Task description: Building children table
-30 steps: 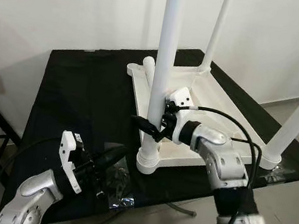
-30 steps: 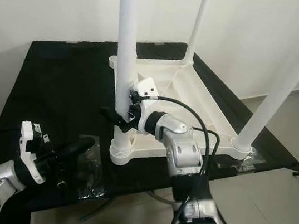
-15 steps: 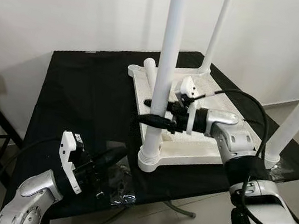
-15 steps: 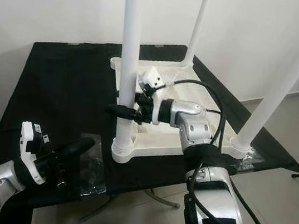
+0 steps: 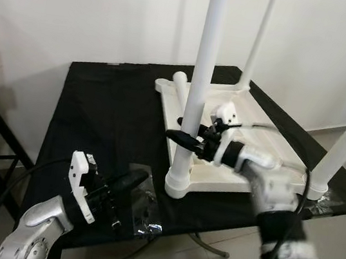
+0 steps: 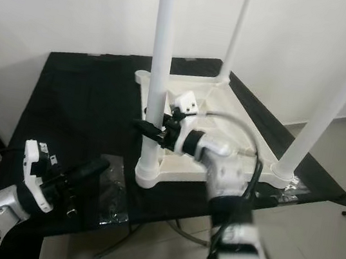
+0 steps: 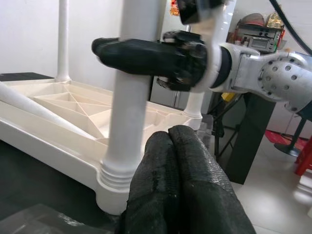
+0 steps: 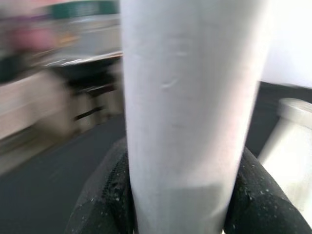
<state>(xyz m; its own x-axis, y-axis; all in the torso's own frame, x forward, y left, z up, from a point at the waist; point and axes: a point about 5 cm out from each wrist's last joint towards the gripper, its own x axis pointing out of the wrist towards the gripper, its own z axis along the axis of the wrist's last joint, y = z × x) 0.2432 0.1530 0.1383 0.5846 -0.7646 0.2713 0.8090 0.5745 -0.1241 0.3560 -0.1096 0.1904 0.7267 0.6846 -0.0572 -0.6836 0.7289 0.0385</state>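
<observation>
Upturned white children's table top [image 5: 255,148] on black-covered table [image 5: 97,112]. Right gripper [image 5: 188,138] clamped round near-corner leg [image 5: 200,88], long axis vertical, low above socket. Left gripper [image 5: 127,181] at front edge, fingers pressed together, apparently empty, pointing toward leg base; right arm nearer.

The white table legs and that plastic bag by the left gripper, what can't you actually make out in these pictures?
- Near leg: top cut off by the left eye view's upper edge. Its surface under the right gripper is covered by the fingers.
- Right-hand leg: top cut off by the right eye view's edge.
- Plastic bag: contents too small and dark against the black table.
- Right wrist view: background blurred.
</observation>
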